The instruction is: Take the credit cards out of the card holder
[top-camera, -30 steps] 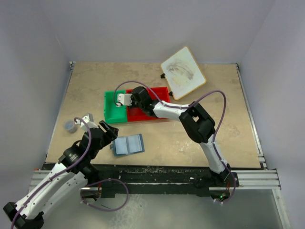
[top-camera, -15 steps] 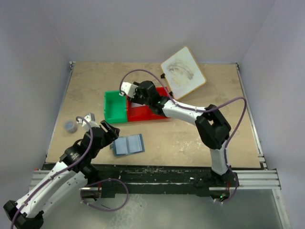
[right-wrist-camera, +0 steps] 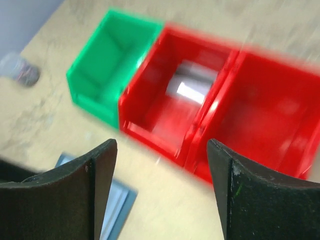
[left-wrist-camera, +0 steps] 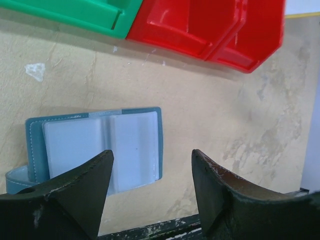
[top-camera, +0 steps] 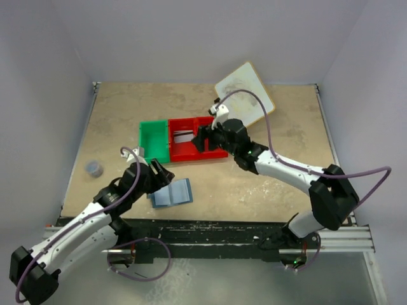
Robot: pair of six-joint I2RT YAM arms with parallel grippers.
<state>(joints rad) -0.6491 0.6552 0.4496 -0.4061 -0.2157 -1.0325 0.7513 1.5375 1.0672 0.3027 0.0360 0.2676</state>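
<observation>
- Tabletop point(top-camera: 286, 190): tan, scuffed.
- White board point(top-camera: 245, 95): at the far edge, right of centre. Not involved.
- Red bins point(top-camera: 191, 156) and green bin point(top-camera: 154, 151): side by side mid-table.
- Card holder point(top-camera: 173, 192): lies open near the near edge, left of centre, pale panels up. Cannot tell whether a card sits in either sleeve.
- Credit card point(top-camera: 184, 136), grey-white: lies in the red bin next to the green one.
- Left gripper point(left-wrist-camera: 150, 160): hovers just over the holder, fingers spread, holding nothing.
- Right gripper point(right-wrist-camera: 162, 150): above the red bins, fingers spread, empty. View blurred.

Judgement: extraction step in hand. To do it well:
- Pin one panel flat.
- Draw the card out along the sleeve's opening.
- Pinch the card's edge only, or the holder lifts too.
</observation>
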